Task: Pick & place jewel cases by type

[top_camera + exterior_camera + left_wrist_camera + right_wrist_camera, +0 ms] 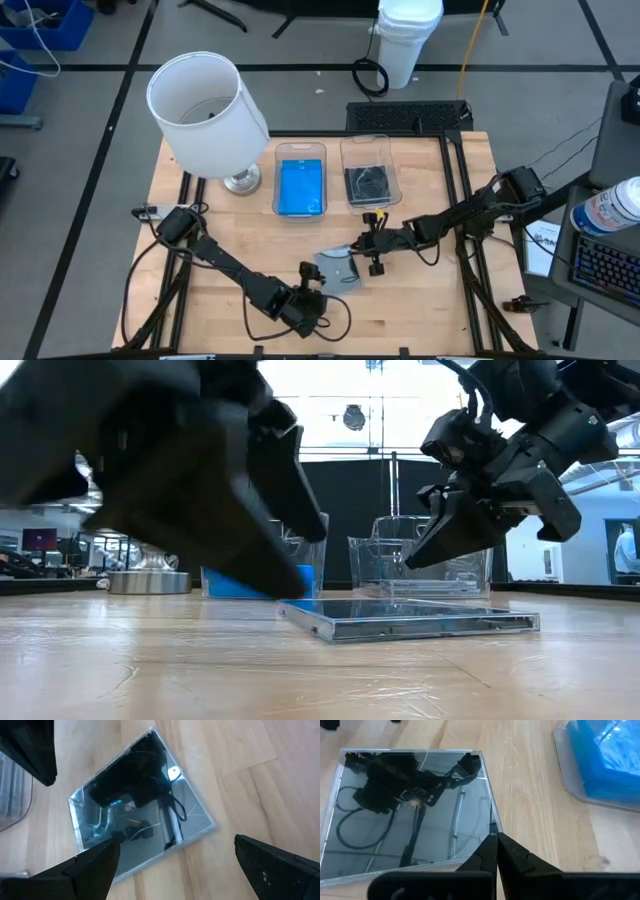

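1 clear jewel case [340, 272] lay flat near the surface's front edge, between the wide-apart left gripper [305, 300] and the pinched-together right gripper [372, 243].

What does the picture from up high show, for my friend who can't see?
A clear jewel case lies on a wooden table between two robot arms. Behind it sit a bin of blue cases, a bin of dark cases and a white lamp.

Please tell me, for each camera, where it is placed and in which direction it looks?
High: above, looking down; both arms, blue-filled bin.
Low: at tabletop height, looking across; left gripper, right gripper.
Left wrist: over the clear jewel case; open fingers.
Right wrist: at the case's edge; shut fingers.
All four share that case.
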Controlling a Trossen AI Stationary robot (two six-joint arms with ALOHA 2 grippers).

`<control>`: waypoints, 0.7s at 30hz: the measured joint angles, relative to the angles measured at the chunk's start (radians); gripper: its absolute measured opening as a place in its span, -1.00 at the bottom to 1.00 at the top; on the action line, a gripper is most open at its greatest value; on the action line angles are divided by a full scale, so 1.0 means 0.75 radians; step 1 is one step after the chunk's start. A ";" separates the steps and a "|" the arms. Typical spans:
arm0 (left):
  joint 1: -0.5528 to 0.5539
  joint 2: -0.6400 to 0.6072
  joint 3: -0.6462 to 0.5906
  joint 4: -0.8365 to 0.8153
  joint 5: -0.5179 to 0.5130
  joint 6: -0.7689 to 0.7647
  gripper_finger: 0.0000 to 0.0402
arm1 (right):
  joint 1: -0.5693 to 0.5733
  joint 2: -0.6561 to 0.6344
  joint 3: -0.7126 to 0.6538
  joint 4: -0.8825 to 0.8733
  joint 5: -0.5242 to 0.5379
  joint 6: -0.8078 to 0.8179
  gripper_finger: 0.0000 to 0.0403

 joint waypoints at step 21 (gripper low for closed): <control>0.031 0.026 0.001 0.124 -0.020 0.082 0.95 | -0.053 0.153 -0.031 0.171 -0.001 0.032 -1.00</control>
